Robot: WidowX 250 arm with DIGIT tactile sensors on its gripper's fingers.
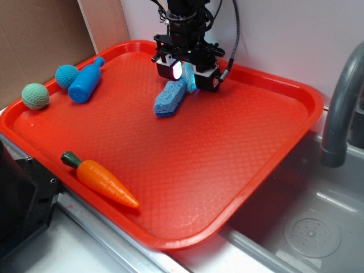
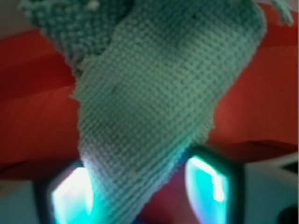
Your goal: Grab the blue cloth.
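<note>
Gripper (image 1: 186, 73): your claw pinches the cloth (image 2: 163, 107) at the tray's (image 1: 273, 165) far side.
Cloth: hangs between the fingers, just beside the sponge (image 1: 169, 99).
Near left: carrot (image 1: 101, 180).

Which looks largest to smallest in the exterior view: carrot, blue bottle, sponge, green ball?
1. carrot, though it lies nearest the camera
2. sponge and blue bottle: too alike to rank
3. green ball
</note>
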